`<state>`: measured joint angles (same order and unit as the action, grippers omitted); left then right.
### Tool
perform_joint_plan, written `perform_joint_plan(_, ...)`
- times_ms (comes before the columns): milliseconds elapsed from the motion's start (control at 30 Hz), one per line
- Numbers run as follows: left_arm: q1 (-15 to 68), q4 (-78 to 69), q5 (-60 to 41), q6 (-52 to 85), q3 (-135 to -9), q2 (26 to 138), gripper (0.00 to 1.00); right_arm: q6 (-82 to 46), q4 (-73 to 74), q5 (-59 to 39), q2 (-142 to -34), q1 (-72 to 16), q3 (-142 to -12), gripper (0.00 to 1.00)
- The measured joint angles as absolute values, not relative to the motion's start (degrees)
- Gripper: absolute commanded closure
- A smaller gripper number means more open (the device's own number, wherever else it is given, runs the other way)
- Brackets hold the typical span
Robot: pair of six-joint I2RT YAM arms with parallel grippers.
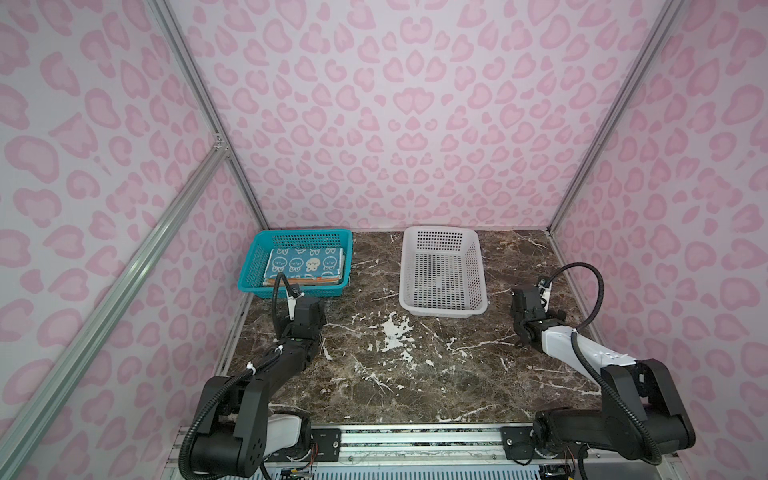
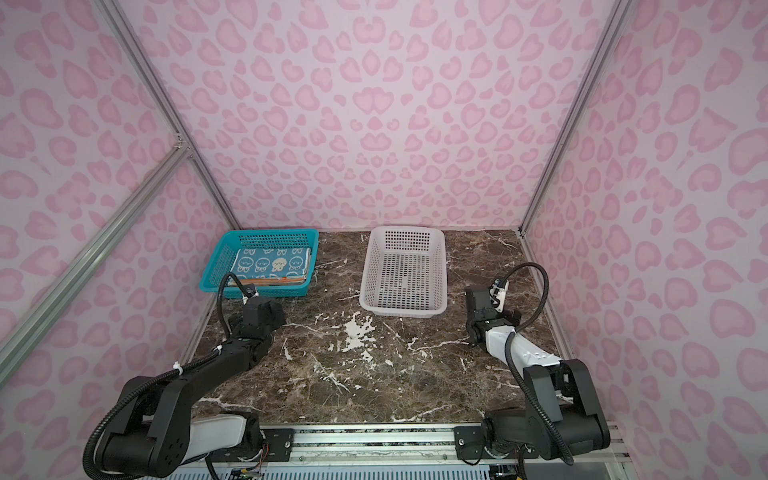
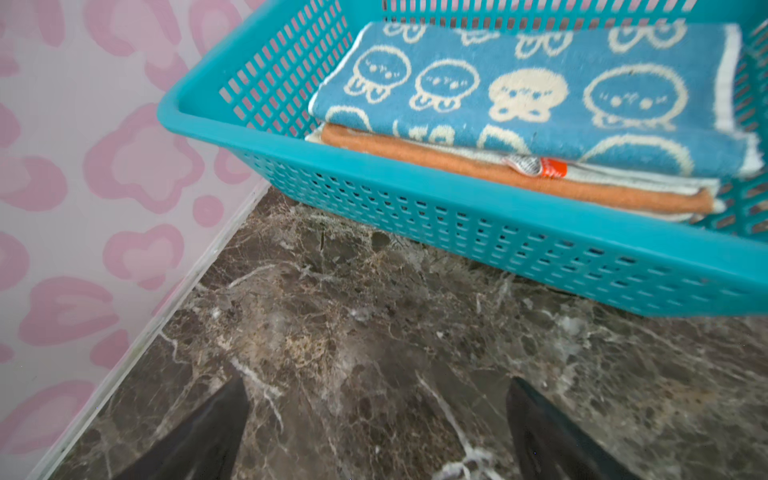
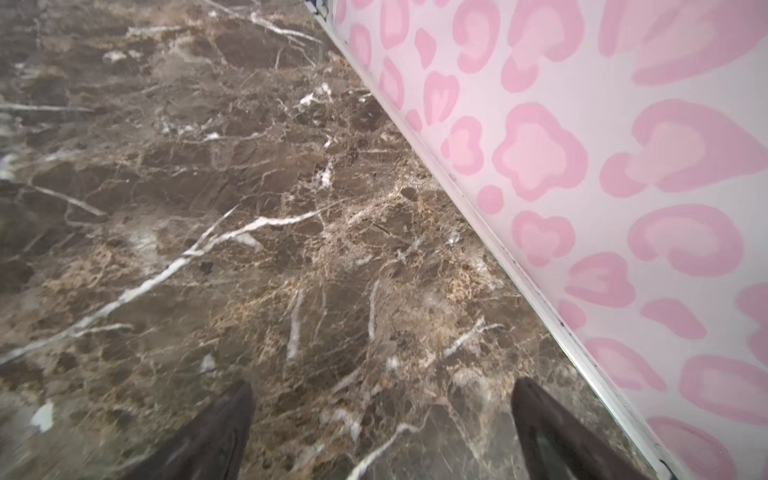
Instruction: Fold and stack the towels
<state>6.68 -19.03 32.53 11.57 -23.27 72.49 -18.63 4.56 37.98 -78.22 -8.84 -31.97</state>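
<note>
Lying folded in the teal basket (image 3: 415,183), the towels (image 3: 519,104) make one stack: blue on top, orange (image 3: 457,160) under it. Two small tags (image 3: 536,166) stick out, their writing too small to read. One white basket (image 1: 442,309) stands near. Both wide open, the left gripper (image 3: 379,384) and the right gripper (image 4: 380,384) hang over the marble (image 1: 415,374).

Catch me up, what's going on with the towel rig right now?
Looks about done. The towels sit folded and stacked in the teal basket, with the blue towel on top and the orange towel under it. The white basket holds nothing. The left fingers are open over the table just short of the teal basket. The right fingers are open by the side wall. Neither holds anything.
</note>
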Motion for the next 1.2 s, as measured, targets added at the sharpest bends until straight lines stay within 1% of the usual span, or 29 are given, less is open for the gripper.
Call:
perform_joint_plan(167, 4.5, -29.4, 28.6, 8.7, -20.7, 72.7, 0.02, -13.9, 17.6, 38.9, -80.1, -9.1, -27.8, 0.02)
perform_joint_plan(300, 3.8, -37.3, 24.2, 6.0, -20.4, 75.6, 0.02, -10.5, 28.2, 37.4, -80.0, -9.2, -24.6, 0.02)
perform_joint_plan(400, 2.8, -44.4, 20.8, 4.8, -19.9, 79.9, 0.02, -7.7, 35.1, 36.7, -80.2, -9.0, -22.1, 0.02)
perform_joint_plan(533, 1.4, -46.7, 15.7, 4.3, -20.1, 82.6, 0.02, -5.5, 46.6, 35.3, -82.7, -8.0, -17.8, 0.02)
perform_joint_plan(600, -0.6, -48.3, 12.9, 4.3, -20.1, 83.4, 0.03, -4.4, 49.5, 32.2, -84.2, -7.3, -17.0, 0.01)
perform_joint_plan(667, -1.4, -49.2, 11.5, 4.5, -20.1, 83.9, 0.03, -2.5, 57.2, 28.0, -88.6, -6.5, -16.5, 0.02)
perform_joint_plan(733, -1.4, -49.8, 8.9, 4.5, -20.1, 84.5, 0.03, -1.5, 55.1, 23.9, -88.8, -5.7, -16.3, 0.01)
perform_joint_plan(767, -1.3, -49.8, 8.6, 4.5, -20.1, 84.5, 0.03, -1.6, 56.7, 22.8, -88.8, -5.1, -16.4, 0.01)
perform_joint_plan(800, -1.2, -50.5, 8.3, 4.4, -19.9, 84.5, 0.03, -2.0, 59.3, 22.3, -89.6, -4.3, -17.0, 0.01)
perform_joint_plan(867, -1.2, -51.9, 7.9, 4.4, -19.3, 84.6, 0.03, -2.0, 57.1, 21.9, -88.6, -4.1, -18.0, 0.01)
perform_joint_plan(900, -1.1, -52.2, 7.7, 4.4, -19.2, 84.6, 0.03, -2.0, 58.4, 20.8, -88.7, -4.1, -18.2, 0.01)
perform_joint_plan(967, -1.1, -52.6, 7.3, 4.4, -19.1, 84.6, 0.03, -2.0, 60.3, 21.1, -89.6, -5.0, -17.8, 0.01)
perform_joint_plan(1200, -0.5, -53.3, 7.3, 4.2, -18.8, 84.6, 0.03, -2.2, 56.7, 20.5, -88.3, -4.0, -19.0, 0.01)
